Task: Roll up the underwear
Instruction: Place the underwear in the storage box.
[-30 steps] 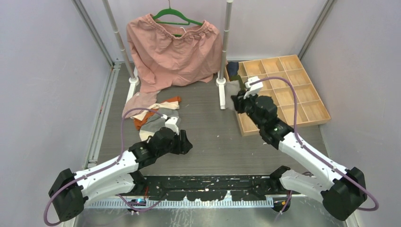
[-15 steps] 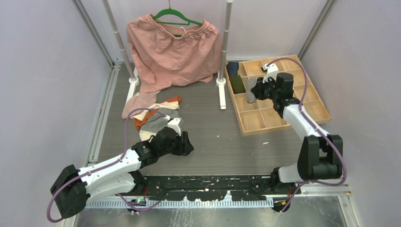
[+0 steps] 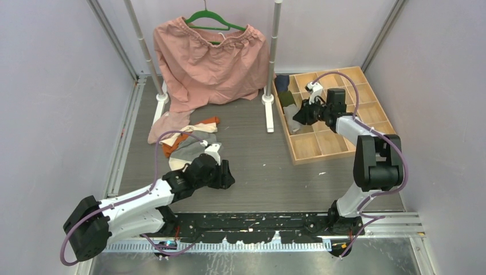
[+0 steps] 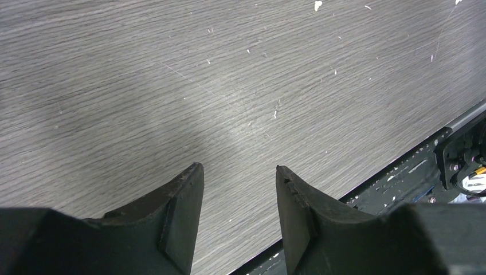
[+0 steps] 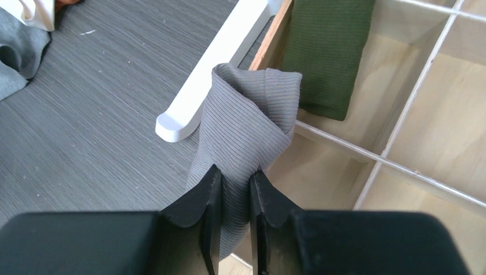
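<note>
The left arm (image 3: 136, 201) and right arm (image 3: 351, 127) have white shells with bulky black joints. A purple cable (image 3: 155, 160) loops along each. The fingers (image 4: 180, 212) are black, matte wedges.

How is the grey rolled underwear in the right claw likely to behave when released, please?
Probably floppy: the grey rolled underwear pinches in where the right claw squeezes it. Likely light, since that narrow pinch carries it by the wooden tray. Its folded top looks loose, so it may unroll once released.
</note>
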